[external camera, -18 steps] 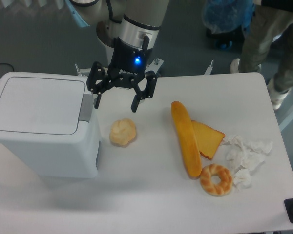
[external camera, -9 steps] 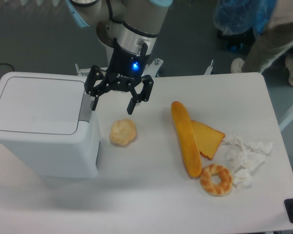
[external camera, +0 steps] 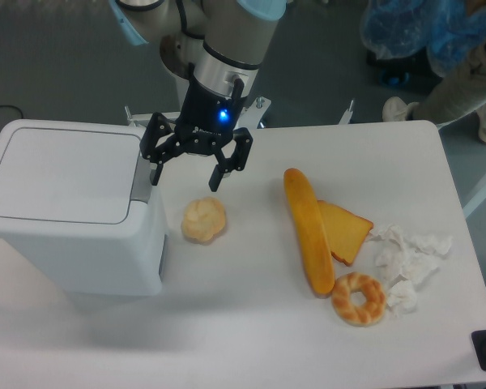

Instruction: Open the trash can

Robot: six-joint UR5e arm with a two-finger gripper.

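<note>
Pincer (external camera: 185,173) shifted left, beside trash can (external camera: 69,203)

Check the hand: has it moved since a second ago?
Yes. The hand shifted slightly left toward the trash can, its right finger now farther from the long loaf.

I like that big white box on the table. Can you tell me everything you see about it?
The trash can is a big, boxy, pale grey-white bin that looks like smooth plastic, with rounded corners. Its flat rectangular lid is shut. A grey push-button strip runs along the lid's right edge. It stands upright on the table's left side. The gripper hangs beside that strip, jaws open; whether it touches is unclear.
</note>
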